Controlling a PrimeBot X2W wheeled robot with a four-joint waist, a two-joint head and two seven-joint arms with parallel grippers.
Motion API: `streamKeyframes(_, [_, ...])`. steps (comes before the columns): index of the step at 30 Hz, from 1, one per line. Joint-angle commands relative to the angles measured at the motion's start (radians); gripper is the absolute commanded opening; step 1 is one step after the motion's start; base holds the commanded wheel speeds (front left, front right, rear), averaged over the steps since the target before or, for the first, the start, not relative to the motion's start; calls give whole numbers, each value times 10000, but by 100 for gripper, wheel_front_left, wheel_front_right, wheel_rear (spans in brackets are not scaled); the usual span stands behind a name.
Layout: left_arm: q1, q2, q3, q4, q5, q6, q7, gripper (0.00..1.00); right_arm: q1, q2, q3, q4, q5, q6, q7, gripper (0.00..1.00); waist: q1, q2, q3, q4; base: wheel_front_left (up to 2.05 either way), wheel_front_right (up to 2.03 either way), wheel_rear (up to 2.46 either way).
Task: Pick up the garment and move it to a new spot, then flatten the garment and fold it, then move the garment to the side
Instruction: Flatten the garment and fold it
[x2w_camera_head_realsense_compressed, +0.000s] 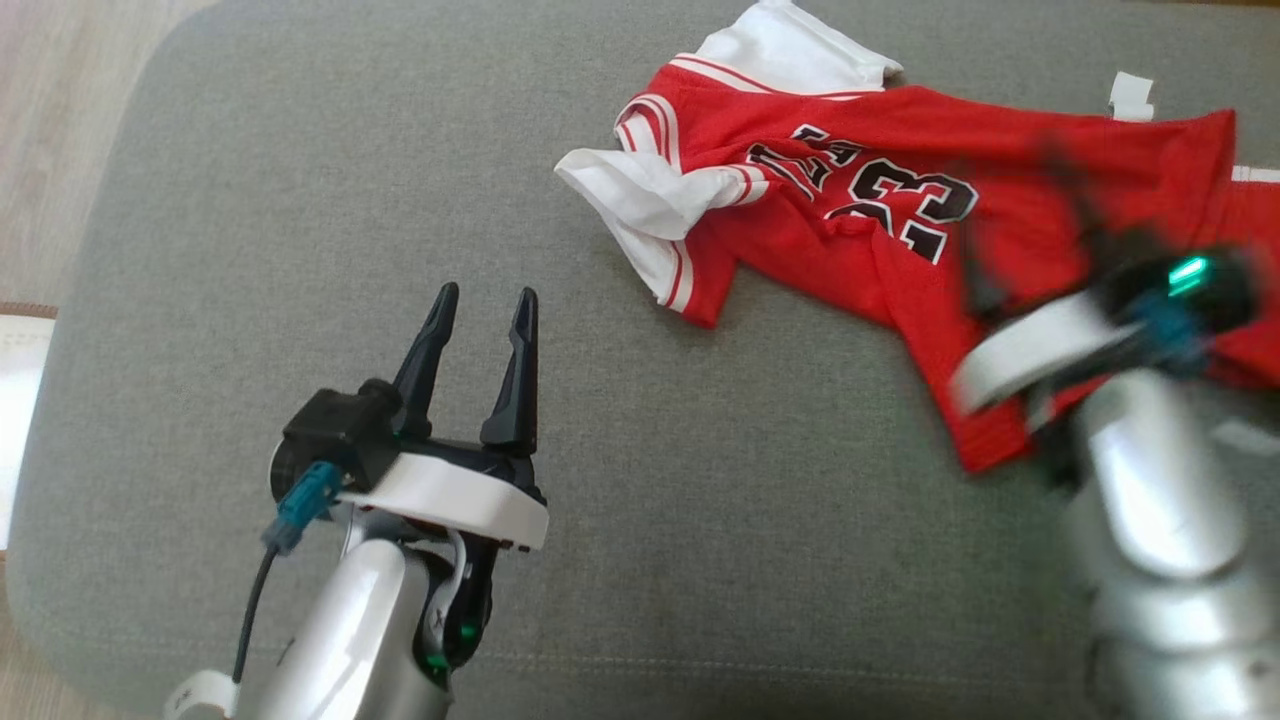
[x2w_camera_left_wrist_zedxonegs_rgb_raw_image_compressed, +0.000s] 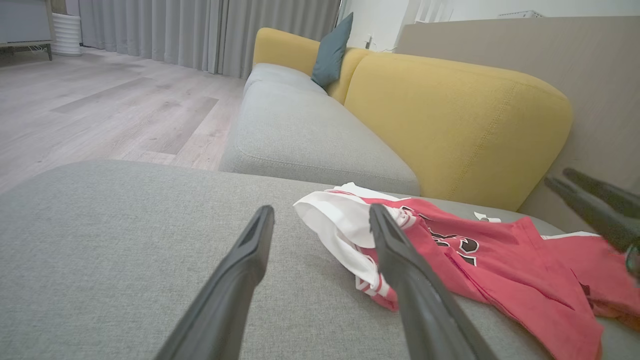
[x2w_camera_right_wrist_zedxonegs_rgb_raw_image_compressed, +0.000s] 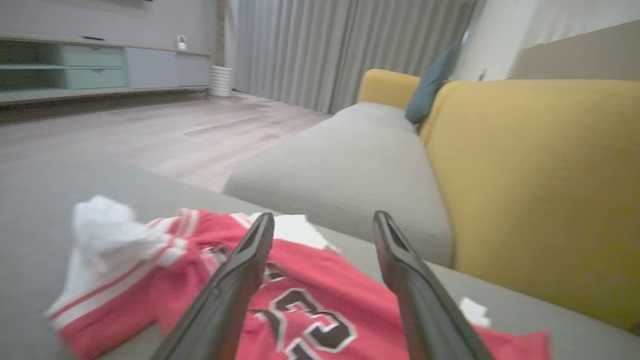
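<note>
The garment (x2w_camera_head_realsense_compressed: 860, 200), a red jersey with white sleeves and a dark number on the chest, lies crumpled on the grey cushion (x2w_camera_head_realsense_compressed: 300, 200) at the upper right. It is also in the left wrist view (x2w_camera_left_wrist_zedxonegs_rgb_raw_image_compressed: 500, 260) and the right wrist view (x2w_camera_right_wrist_zedxonegs_rgb_raw_image_compressed: 310, 300). My right gripper (x2w_camera_head_realsense_compressed: 1010, 195), motion-blurred, hovers over the garment's lower right part. Its jaws stand open (x2w_camera_right_wrist_zedxonegs_rgb_raw_image_compressed: 324, 217) with nothing between them. My left gripper (x2w_camera_head_realsense_compressed: 487, 293) is open over bare cushion, left of the garment and apart from it (x2w_camera_left_wrist_zedxonegs_rgb_raw_image_compressed: 321, 209). The right gripper's fingers (x2w_camera_left_wrist_zedxonegs_rgb_raw_image_compressed: 590, 200) also appear at the left wrist view's right edge.
The grey cushion's rounded edge drops to wooden floor (x2w_camera_head_realsense_compressed: 50, 120) at the left. A yellow sofa back (x2w_camera_left_wrist_zedxonegs_rgb_raw_image_compressed: 450, 115) and another grey seat (x2w_camera_left_wrist_zedxonegs_rgb_raw_image_compressed: 300, 130) lie beyond the garment. A small white scrap (x2w_camera_head_realsense_compressed: 1132, 95) lies near the garment's top right.
</note>
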Motion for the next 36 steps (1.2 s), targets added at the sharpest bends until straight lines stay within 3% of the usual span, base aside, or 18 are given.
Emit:
streamKeyframes(1, [-282, 79, 320, -286, 27, -34, -51, 100, 216, 280, 893, -630, 338, 35, -127, 100, 0, -1, -37, 44, 0, 0, 0])
streamKeyframes(4, [-261, 79, 264, -309, 0, -25, -51, 100, 622, 373, 2010, -1030, 620, 35, -46, 100, 0, -1, 0, 200, 0, 0, 0])
streamKeyframes(10, [-319, 79, 115, -351, -132, 18, -51, 100, 341, 316, 3189, -1130, 920, 35, 316, 100, 0, -1, 214, 831, 0, 0, 0])
streamKeyframes(19, [-383, 79, -207, -404, -616, 204, -51, 100, -1147, -604, 4209, 699, 862, 35, 945, 100, 0, -1, 671, 2429, 0, 0, 0])
streamKeyframes(26, [-342, 79, -221, -429, -741, 285, -51, 100, -1917, -797, 4544, 2021, 841, 35, 881, 100, 0, -1, 767, 2918, 0, 0, 0])
streamKeyframes(27, [-335, 79, -223, -437, -750, 297, -51, 100, -2023, -779, 4566, 2206, 856, 35, 837, 14, 0, -1, 766, 2943, 0, 0, 0])
streamKeyframes(28, [-331, 79, -222, -446, -757, 310, -51, 100, -2122, -759, 4578, 2365, 865, 35, 773, 0, 0, -1, 768, 2955, 0, 0, 0])
streamKeyframes(36, [-346, 79, -119, -470, -704, 342, -51, 100, -2429, -243, 4678, 3065, 1079, 35, 9, 0, 0, -1, 637, 2566, 0, 0, 0])
